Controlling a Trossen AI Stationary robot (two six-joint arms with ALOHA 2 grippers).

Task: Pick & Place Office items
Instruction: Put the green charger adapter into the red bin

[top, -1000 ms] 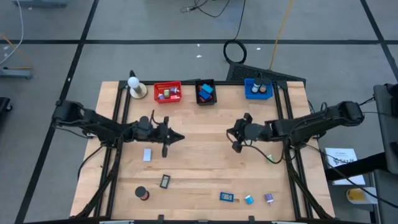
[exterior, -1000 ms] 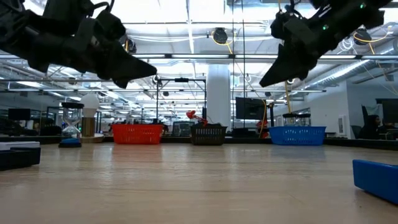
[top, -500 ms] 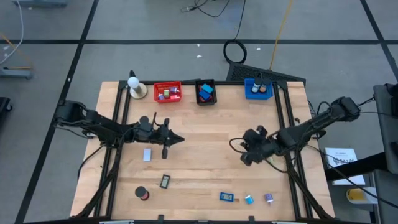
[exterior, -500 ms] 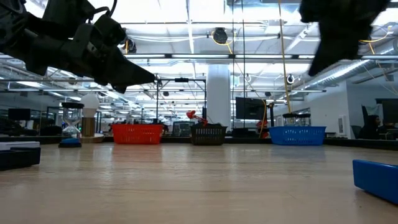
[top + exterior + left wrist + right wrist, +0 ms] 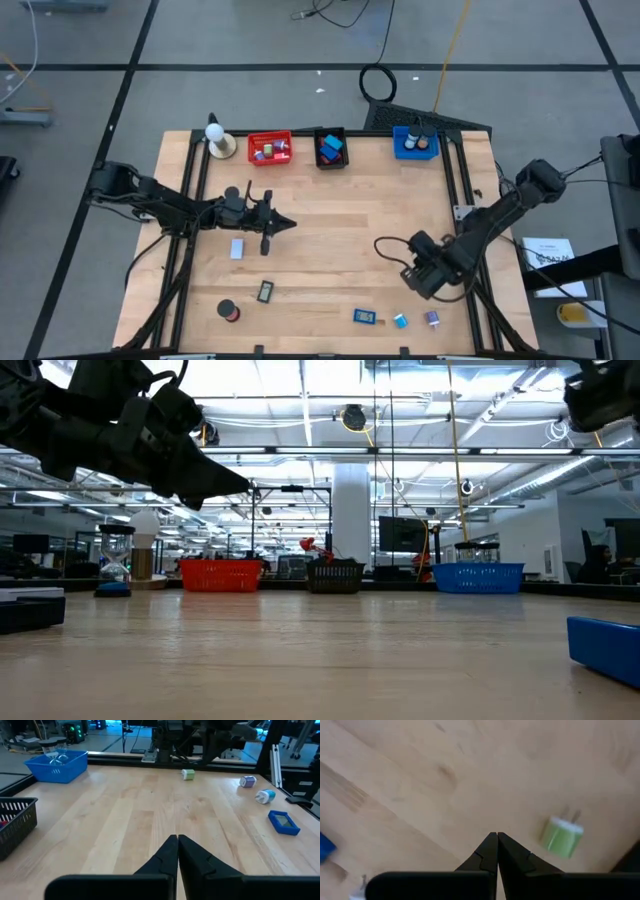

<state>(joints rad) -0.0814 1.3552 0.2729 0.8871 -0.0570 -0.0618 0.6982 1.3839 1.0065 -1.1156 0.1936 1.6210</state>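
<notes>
My left gripper (image 5: 287, 222) hovers shut over the table's middle left, pointing toward the right edge, with nothing in it (image 5: 177, 841). My right gripper (image 5: 424, 277) is shut and empty, pointing down over the near right part of the table (image 5: 497, 838). A green piece (image 5: 562, 836) lies on the wood just beside it, untouched. Near the front edge lie a blue rectangle (image 5: 364, 317), a light-blue piece (image 5: 400, 321) and a purple piece (image 5: 432, 318). On the left lie a white block (image 5: 237, 249), a black-framed rectangle (image 5: 265, 291) and a dark roll (image 5: 231, 311).
Along the far edge stand a red bin (image 5: 269, 148), a black bin (image 5: 331, 147) and a blue bin (image 5: 415, 142), each with items inside. A white ball on a tan base (image 5: 218, 140) stands at the far left. Bare wood lies between the two arms.
My right gripper has swung from the table's middle right toward the near right corner. It has tipped from slanting forward to pointing down and rolled about its own axis, staying shut. In the low view it has left the frame's upper middle for the top right corner.
</notes>
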